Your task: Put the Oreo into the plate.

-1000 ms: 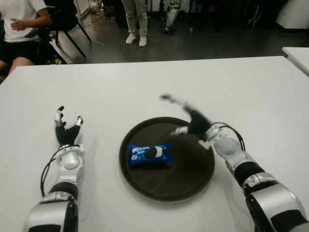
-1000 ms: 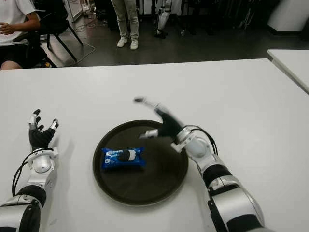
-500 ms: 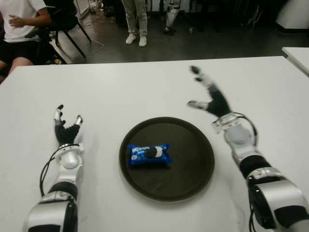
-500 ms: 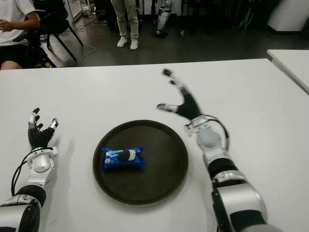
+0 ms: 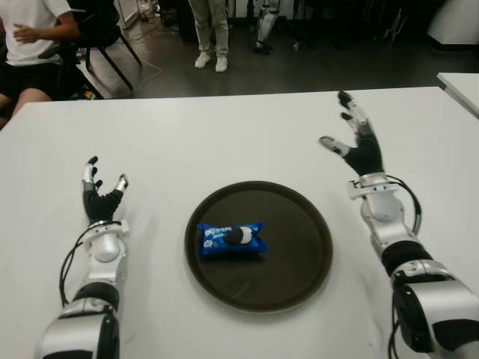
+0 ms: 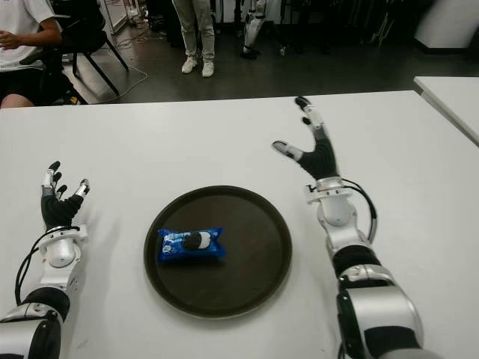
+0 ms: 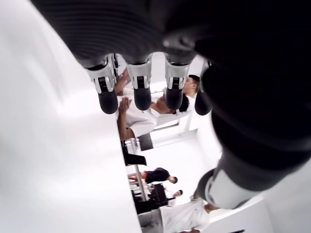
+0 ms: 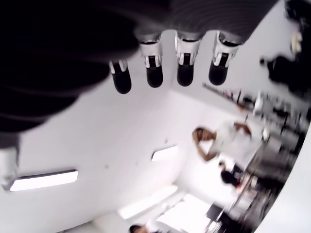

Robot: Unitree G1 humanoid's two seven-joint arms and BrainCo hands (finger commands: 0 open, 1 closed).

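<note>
While the Oreo (image 5: pixel 231 240) lies inside the plate (image 5: pixel 299 277), right hand (image 5: pixel 360 152) and left hand (image 5: pixel 100 200) flank it, fingers spread, apparently holding nothing.

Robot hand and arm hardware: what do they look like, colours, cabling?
Both match. The left robot hand and right robot hand have black palms and fingers with silver-white segments and black tips. Behind each sits a rounded silver-white wrist, then forearms of glossy silver shells alternating with black joint bands. A thin black cable loops in the open beside each wrist. No markings visible.
</note>
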